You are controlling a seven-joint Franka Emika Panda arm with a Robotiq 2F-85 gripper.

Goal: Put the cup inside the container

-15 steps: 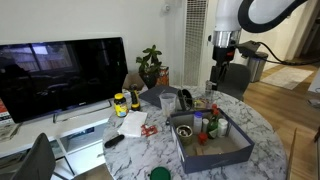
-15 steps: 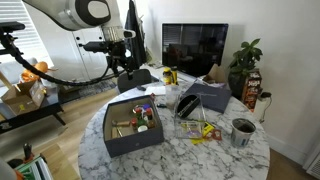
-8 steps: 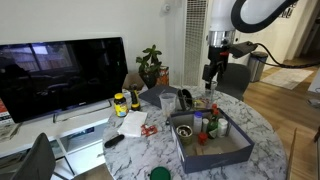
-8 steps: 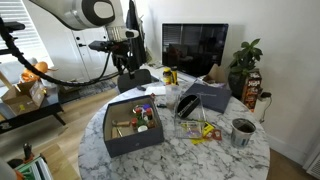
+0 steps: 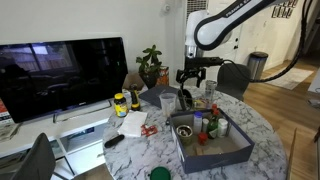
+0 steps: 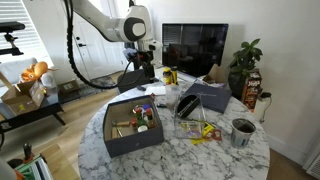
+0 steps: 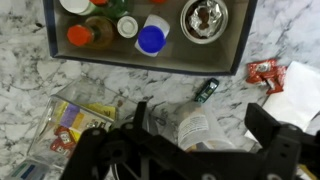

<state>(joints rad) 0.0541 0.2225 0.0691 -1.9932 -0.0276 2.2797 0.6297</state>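
Tool [image 5: 191, 74] open and empty, above the bench [image 5: 262, 126]. Cup [image 7: 200, 128] rests on the bench between the jaws, outside the container [image 7: 150, 63]. Judged remaining: grip, lift, transfer, release.

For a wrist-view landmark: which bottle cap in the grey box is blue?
The round cap between the white cap and the dark round bowl; the orange cap sits beyond the white.

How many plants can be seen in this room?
1. The plant stands right beside the television, behind the table; both exterior views show it. More may be hidden outside the views.
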